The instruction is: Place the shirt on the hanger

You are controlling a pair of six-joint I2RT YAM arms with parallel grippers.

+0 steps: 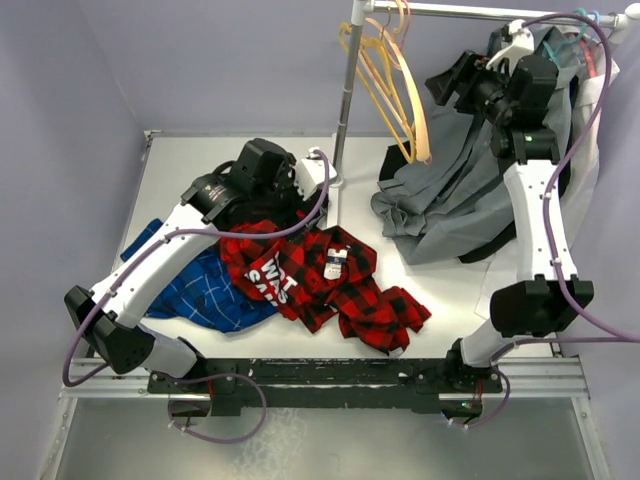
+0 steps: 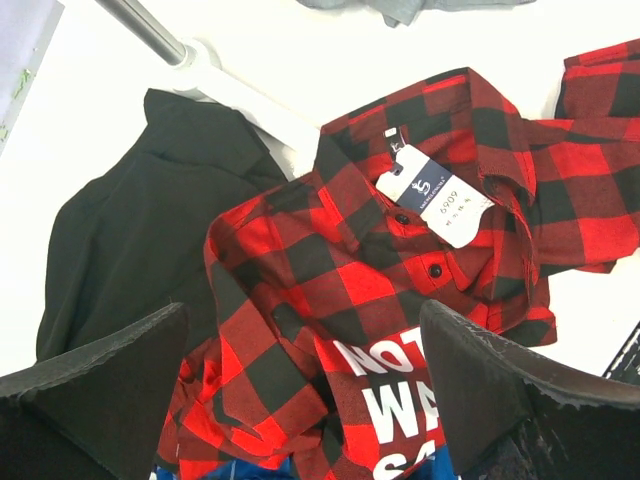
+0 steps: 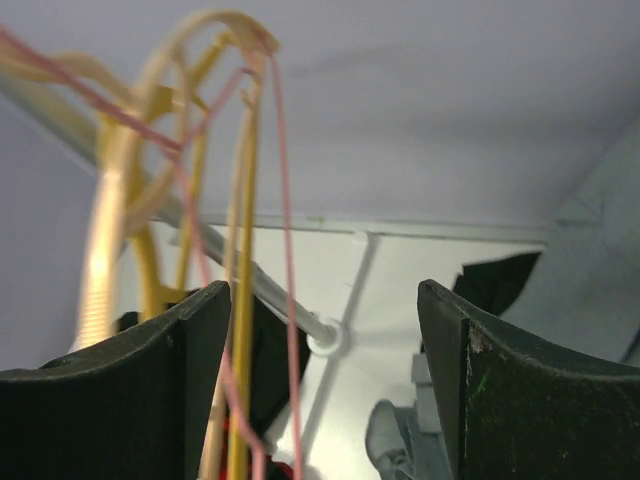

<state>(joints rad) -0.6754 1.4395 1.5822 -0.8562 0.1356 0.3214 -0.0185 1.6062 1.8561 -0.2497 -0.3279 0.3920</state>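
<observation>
The red-and-black checked shirt lies crumpled on the table, white label up and white lettering at its near-left part. My left gripper hovers well above its left part, open and empty; in the left wrist view the shirt fills the gap between the jaws. The thin pale pink hanger hangs on the rail among tan hangers. My right gripper is raised beside them, open; the pink wire runs beyond its jaw tips, near the left one.
A black garment and a blue checked shirt lie left of the red shirt. The rack pole stands mid-table. Tan wooden hangers hang on the rail. Grey and dark clothes drape at right, with a teal hanger.
</observation>
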